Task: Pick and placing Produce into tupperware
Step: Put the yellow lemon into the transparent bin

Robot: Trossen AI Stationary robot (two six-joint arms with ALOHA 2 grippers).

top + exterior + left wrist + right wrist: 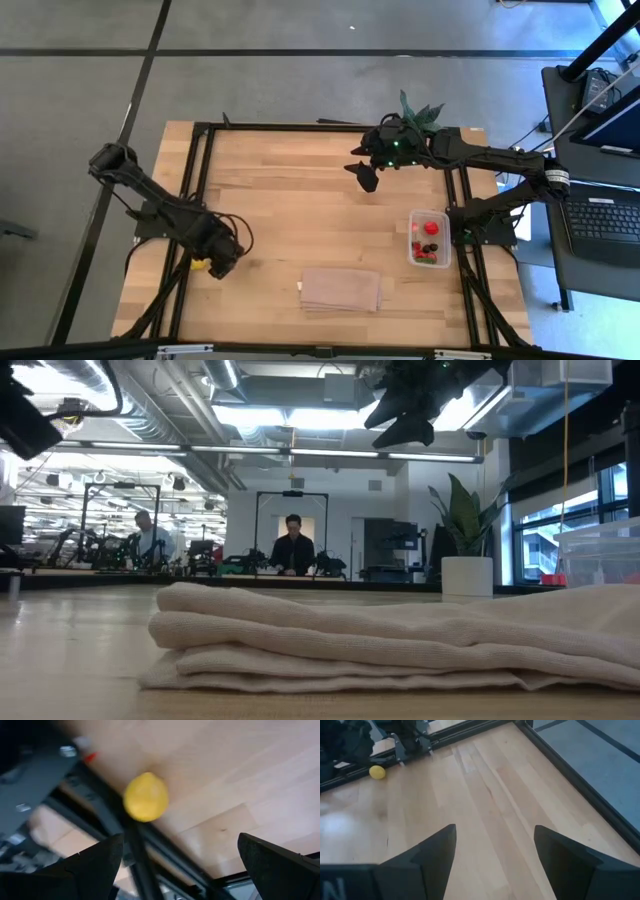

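You have two arms over one wooden table (300, 190), and one clear tupperware (430, 238) holding several small produce pieces — mostly red, one or two dark, too small to count exactly. One yellow piece (199, 264) lies apart at the left edge. You also have one folded cloth (341, 289), one potted plant (418, 113) — and two people (292, 545) in the room behind.

This is a robotics lab — an open, industrial room with exposed ceiling ducts (150, 400) and strip lights. Beyond the wooden counter (290, 190), at about twelve o'clock in the low view, more benches carry dark robot arms (100, 545), and two people (292, 545) stand working there. A laptop (605, 220) sits on a side stand — beside the rig's black metal frame (200, 180).
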